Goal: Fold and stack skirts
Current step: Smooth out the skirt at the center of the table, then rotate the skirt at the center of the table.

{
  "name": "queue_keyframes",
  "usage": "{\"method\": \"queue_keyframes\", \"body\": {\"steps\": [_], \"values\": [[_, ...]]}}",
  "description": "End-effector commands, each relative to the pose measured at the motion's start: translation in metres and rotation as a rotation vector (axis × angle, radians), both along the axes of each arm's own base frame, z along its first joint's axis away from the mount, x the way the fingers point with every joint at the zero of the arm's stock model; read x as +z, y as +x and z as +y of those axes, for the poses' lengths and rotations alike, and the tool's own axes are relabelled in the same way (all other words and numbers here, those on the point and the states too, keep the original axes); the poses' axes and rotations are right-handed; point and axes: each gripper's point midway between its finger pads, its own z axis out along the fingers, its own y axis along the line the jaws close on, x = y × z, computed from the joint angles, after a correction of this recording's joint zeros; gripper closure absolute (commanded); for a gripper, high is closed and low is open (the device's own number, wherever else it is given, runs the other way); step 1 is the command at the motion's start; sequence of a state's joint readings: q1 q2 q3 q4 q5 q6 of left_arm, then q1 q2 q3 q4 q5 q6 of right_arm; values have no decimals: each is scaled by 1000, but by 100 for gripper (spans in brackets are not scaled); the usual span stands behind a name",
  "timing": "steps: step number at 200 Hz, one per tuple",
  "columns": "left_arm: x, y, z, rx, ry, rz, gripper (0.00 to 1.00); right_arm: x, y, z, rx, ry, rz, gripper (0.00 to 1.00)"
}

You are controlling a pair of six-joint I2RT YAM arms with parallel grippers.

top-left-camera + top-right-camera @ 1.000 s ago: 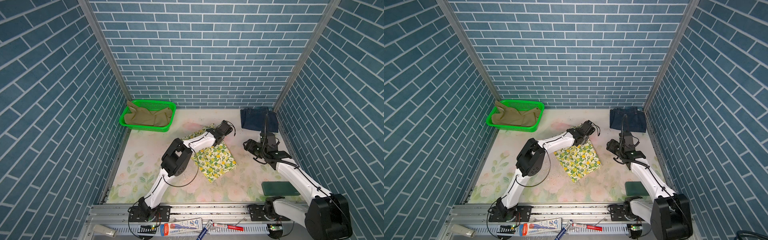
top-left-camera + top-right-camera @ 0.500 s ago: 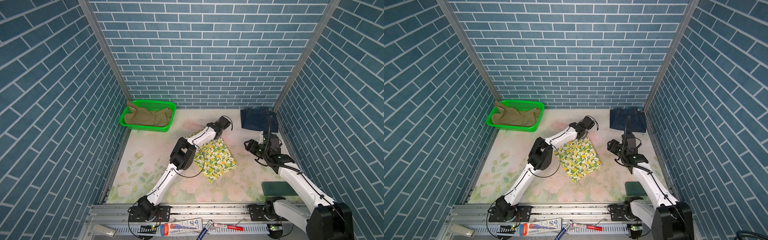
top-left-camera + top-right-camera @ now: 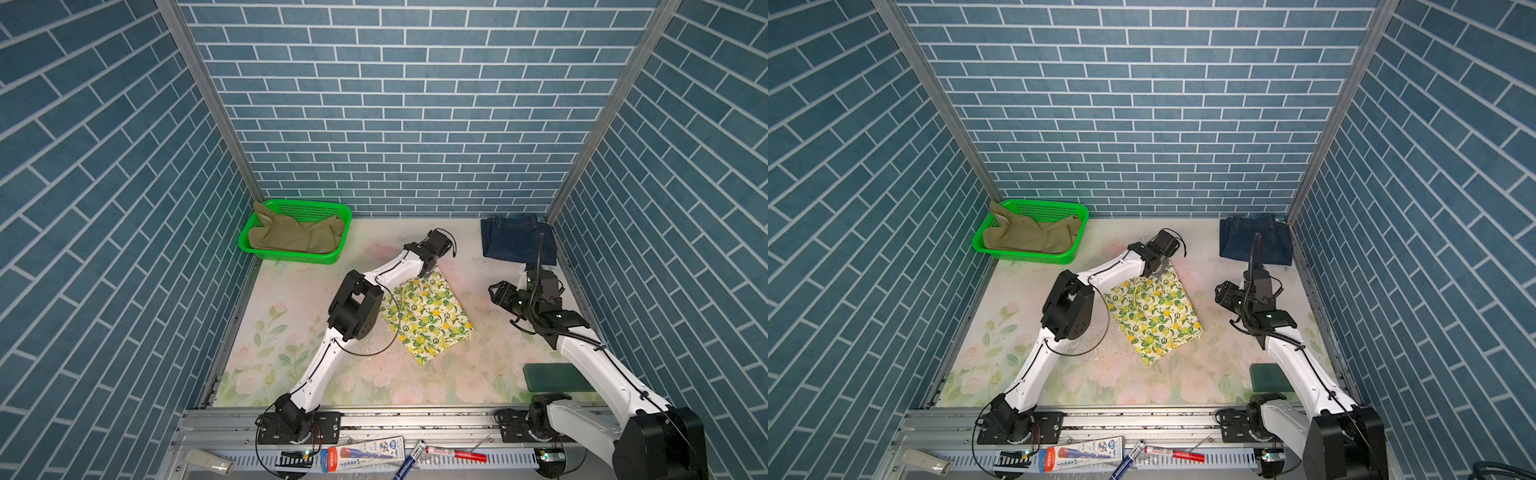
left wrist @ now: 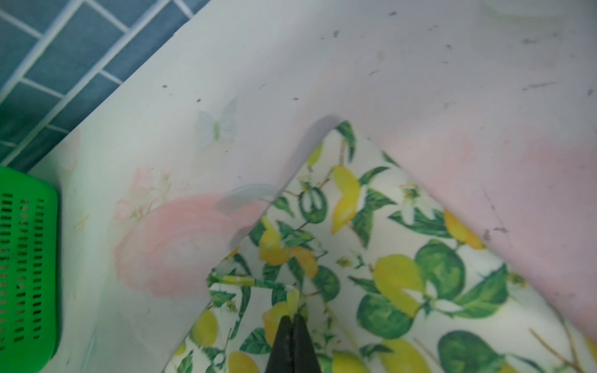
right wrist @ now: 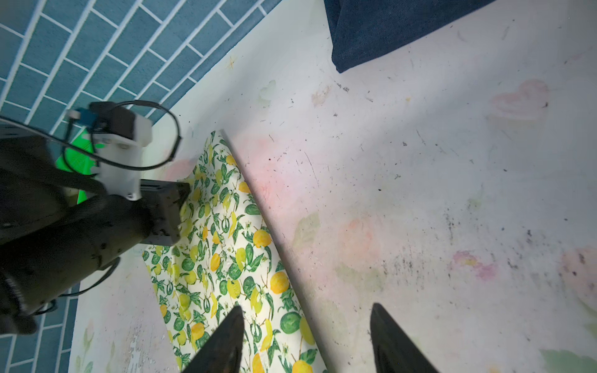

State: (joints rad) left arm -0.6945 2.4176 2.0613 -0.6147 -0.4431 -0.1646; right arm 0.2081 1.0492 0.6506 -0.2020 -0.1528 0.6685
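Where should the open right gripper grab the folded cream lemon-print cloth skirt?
The lemon-print skirt's free corner nearest the right gripper, approached low from that side: the cloth lies flat, and the left gripper pinches a fold short of the far corner.

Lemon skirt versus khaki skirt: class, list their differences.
The lemon skirt is patterned, the khaki skirt plain. The lemon skirt lies folded flat, the khaki skirt rumpled in the basket. The left gripper pinches the lemon skirt, not the khaki skirt. Both: cloth.
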Motion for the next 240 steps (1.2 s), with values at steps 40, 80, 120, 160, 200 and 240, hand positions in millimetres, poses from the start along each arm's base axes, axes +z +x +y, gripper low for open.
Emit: {"method": "queue_keyframes", "body": {"steps": [40, 80, 120, 160, 200, 240], "values": [[17, -6, 81, 261, -320, -34, 100, -13, -3, 19, 121, -37, 61, 38], [-4, -24, 120, 333, -356, 21, 94, -42, -12, 50, 248, -119, 182, 38], [-7, -38, 136, 347, -345, 39, 81, -69, -25, 73, 336, -199, 277, 38], [-4, -48, 148, 358, -360, 35, 92, -87, -34, 80, 367, -252, 321, 38], [-5, -54, 156, 367, -361, 46, 89, -107, -34, 81, 368, -300, 360, 40], [-13, -65, 161, 373, -369, 72, 89, -116, -26, 73, 359, -389, 373, 67]]}}
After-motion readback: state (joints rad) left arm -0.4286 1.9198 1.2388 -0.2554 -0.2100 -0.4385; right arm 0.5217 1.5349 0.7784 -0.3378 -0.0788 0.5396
